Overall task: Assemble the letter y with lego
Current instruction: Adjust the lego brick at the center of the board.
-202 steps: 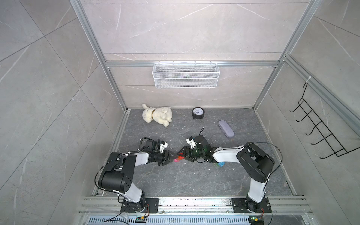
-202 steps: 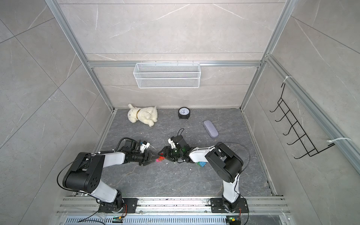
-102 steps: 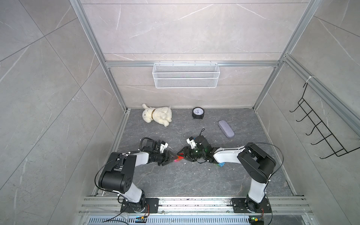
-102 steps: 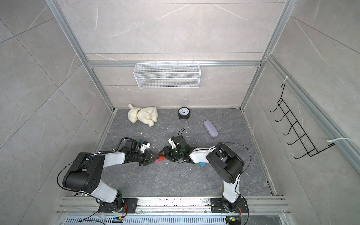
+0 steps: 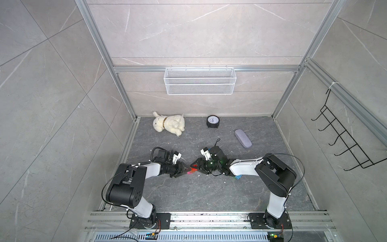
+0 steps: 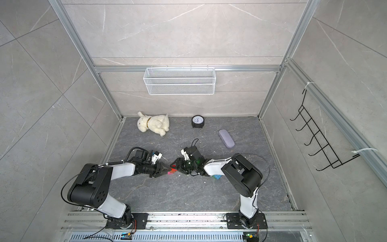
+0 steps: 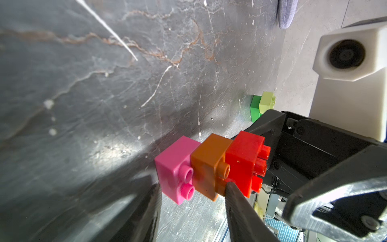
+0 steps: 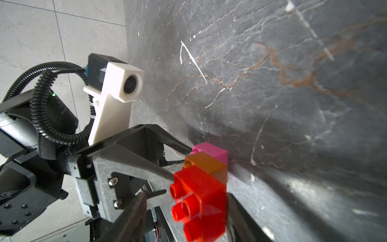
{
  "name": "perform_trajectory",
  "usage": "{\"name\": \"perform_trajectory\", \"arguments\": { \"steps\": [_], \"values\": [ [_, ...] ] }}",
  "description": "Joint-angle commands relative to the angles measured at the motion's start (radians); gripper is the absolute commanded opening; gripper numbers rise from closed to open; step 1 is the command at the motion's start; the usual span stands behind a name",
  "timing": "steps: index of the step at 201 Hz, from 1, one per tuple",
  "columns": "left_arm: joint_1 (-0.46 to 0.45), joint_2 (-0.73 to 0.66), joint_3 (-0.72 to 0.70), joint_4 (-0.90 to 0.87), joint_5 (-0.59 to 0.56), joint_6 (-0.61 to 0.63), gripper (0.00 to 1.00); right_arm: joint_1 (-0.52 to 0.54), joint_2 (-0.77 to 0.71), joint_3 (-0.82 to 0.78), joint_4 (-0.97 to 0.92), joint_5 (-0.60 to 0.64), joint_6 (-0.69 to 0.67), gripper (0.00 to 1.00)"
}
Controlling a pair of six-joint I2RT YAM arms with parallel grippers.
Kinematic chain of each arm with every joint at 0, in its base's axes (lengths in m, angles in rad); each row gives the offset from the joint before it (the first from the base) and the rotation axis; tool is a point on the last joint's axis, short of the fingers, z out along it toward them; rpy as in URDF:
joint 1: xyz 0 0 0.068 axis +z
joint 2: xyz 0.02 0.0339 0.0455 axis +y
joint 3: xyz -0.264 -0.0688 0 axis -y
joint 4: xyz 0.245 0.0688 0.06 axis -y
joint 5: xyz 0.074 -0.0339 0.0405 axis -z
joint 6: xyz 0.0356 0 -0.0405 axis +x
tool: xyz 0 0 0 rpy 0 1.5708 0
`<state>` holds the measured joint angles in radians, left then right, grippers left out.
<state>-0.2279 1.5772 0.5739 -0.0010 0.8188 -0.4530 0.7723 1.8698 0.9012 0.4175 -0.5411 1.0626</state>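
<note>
At bench [image 5: 188,194] centre, my left claw [image 7: 192,188] is closing around the pink-orange-red stem [image 7: 209,165]; my right claw [image 8: 186,199] straddles its red end — whether gripping, I cannot tell. Green crossbar [image 7: 255,108] waits at its 3 o'clock. Opposed pulls could pop a joint.

Lab test cell: grey panels [image 5: 199,31] in aluminium framing [image 5: 146,68], two robot arms [image 5: 127,184] on a front rail [image 5: 209,219].

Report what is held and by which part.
The brick stack, by its red brick, in the right gripper; for the left gripper, cannot be told.
</note>
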Motion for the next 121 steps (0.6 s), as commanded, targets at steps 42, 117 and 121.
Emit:
{"name": "perform_trajectory", "arguments": {
  "steps": [42, 117, 121],
  "values": [
    [-0.02, 0.038, 0.001, -0.083, -0.108, 0.031, 0.48, -0.001, -0.065, -0.036, -0.043, 0.05, -0.022, 0.64],
    [-0.053, 0.049, 0.009, -0.076, -0.114, 0.016, 0.43, -0.048, -0.248, -0.021, -0.341, 0.13, -0.172, 0.64],
    [-0.054, 0.05, 0.009, -0.075, -0.115, 0.012, 0.43, -0.052, -0.257, -0.021, -0.356, 0.134, -0.18, 0.64]
  ]
}}
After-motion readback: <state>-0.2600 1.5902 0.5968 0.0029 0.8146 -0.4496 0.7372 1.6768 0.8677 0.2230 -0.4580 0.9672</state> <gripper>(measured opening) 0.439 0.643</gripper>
